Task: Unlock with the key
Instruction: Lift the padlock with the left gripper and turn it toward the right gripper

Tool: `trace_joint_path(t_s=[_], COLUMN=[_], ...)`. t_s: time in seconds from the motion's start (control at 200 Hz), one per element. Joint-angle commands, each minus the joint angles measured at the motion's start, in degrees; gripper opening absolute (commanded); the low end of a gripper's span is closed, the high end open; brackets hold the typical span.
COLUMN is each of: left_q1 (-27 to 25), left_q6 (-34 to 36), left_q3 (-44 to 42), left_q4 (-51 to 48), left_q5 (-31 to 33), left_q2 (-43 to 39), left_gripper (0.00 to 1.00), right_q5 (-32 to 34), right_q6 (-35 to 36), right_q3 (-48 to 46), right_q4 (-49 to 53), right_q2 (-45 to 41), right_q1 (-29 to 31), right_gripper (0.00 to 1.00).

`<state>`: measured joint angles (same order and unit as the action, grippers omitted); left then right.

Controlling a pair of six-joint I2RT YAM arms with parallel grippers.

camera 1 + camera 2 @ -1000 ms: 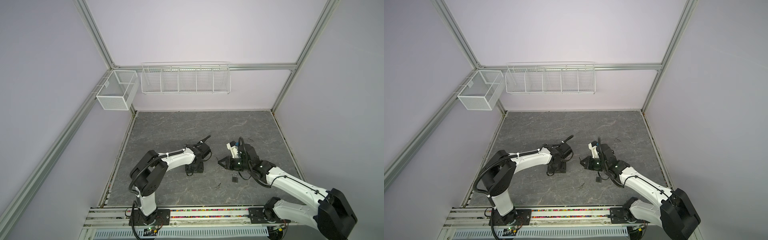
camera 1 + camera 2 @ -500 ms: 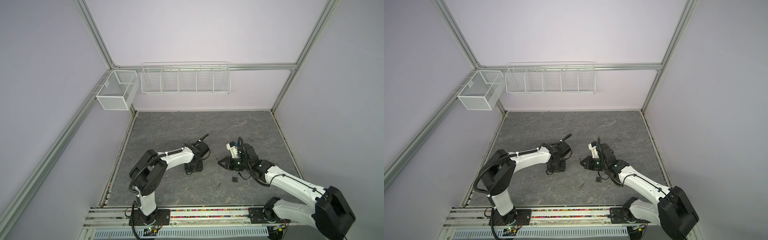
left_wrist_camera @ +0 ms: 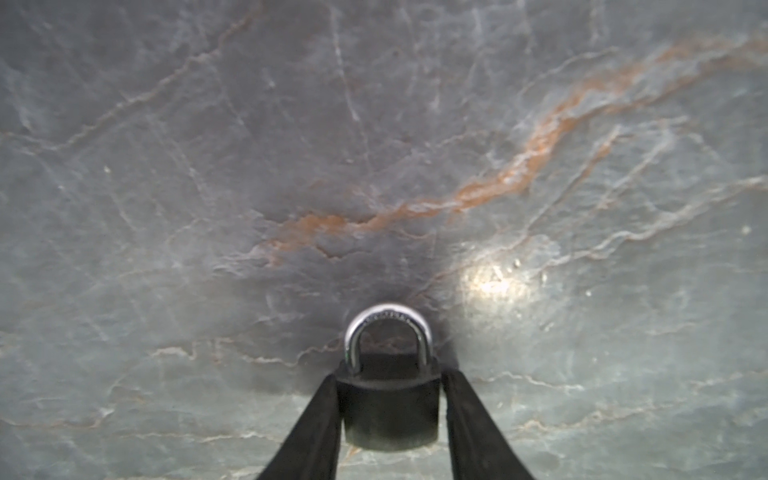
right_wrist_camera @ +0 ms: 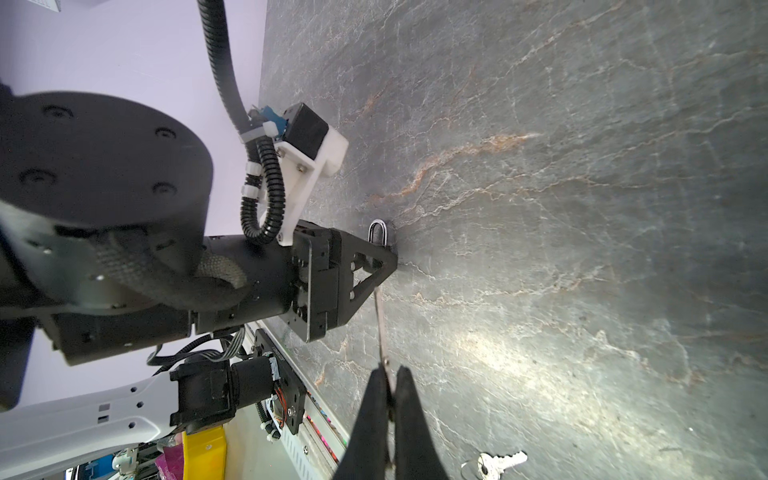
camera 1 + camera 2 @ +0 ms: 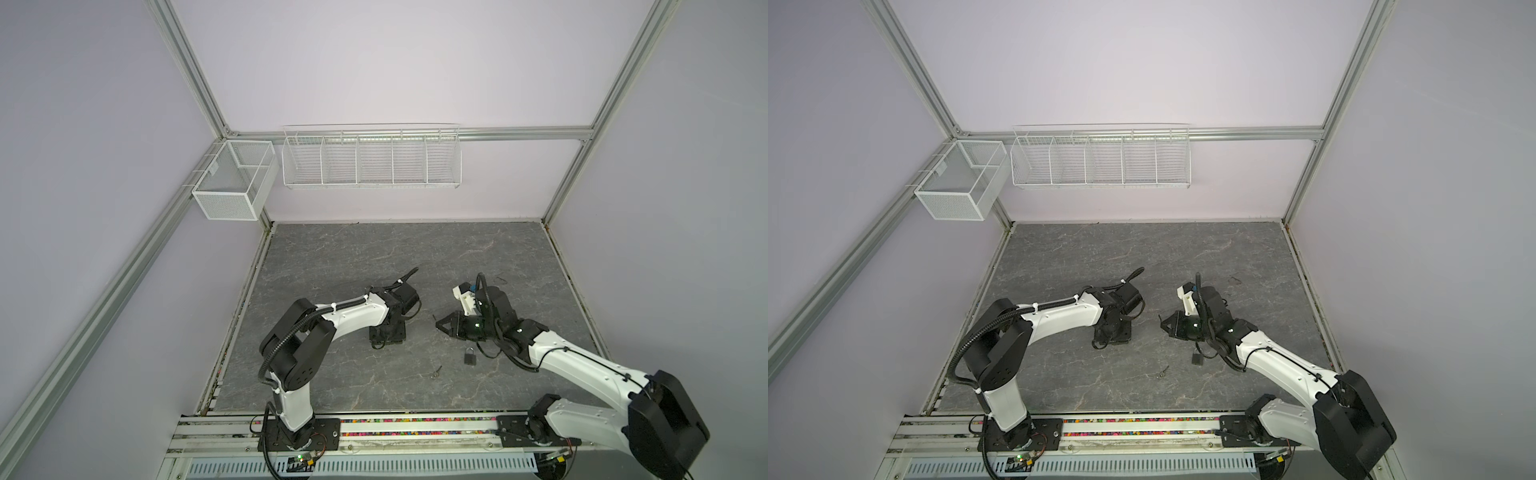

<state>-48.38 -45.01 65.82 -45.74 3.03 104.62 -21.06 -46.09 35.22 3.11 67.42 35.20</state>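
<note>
A grey marbled tabletop (image 5: 374, 257) carries two white-and-black robot arms, the left arm (image 5: 353, 322) bent down near its middle and the right arm (image 5: 582, 365) reaching in low beside it; the left tool (image 3: 390, 376) points down at the surface, its fingers (image 3: 320, 415) standing either side of a black padlock (image 3: 388, 411) that lies flat there, one finger against the body, though whether they clamp it cannot be told; the silver shackle (image 3: 388, 328) juts clear beyond the fingertips; the right tool (image 4: 388, 374) is pinched tight on a key (image 4: 380, 328), its blade aimed at the left tool and ending just beside it; a second padlock (image 5: 469, 356) sits by the right arm; a second key (image 4: 500, 460) lies loose near it, apart from both tools.
</note>
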Motion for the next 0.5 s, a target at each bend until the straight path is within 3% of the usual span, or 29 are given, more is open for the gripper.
trace_joint_path(t_s=[0.0, 0.285, 0.495], left_q1=[-0.49, -0.73, -0.75], left_q6=[-0.36, -1.25, -1.62], left_q3=[-0.52, -1.37, -1.94], left_q4=[-0.7, 0.47, 0.74], left_q5=[0.91, 1.22, 2.46], left_q2=[3.49, 3.45, 2.46], left_gripper=[0.41, 0.35, 0.2], right_q5=[-0.84, -0.98, -1.18], right_q6=[-1.09, -1.37, -1.67], right_q3=[-1.21, -1.29, -1.21], right_q4=[-1.18, -1.41, -1.68], right_q2=[0.09, 0.17, -0.17], right_q1=[-0.55, -0.74, -0.77], right_gripper=[0.06, 0.06, 0.06])
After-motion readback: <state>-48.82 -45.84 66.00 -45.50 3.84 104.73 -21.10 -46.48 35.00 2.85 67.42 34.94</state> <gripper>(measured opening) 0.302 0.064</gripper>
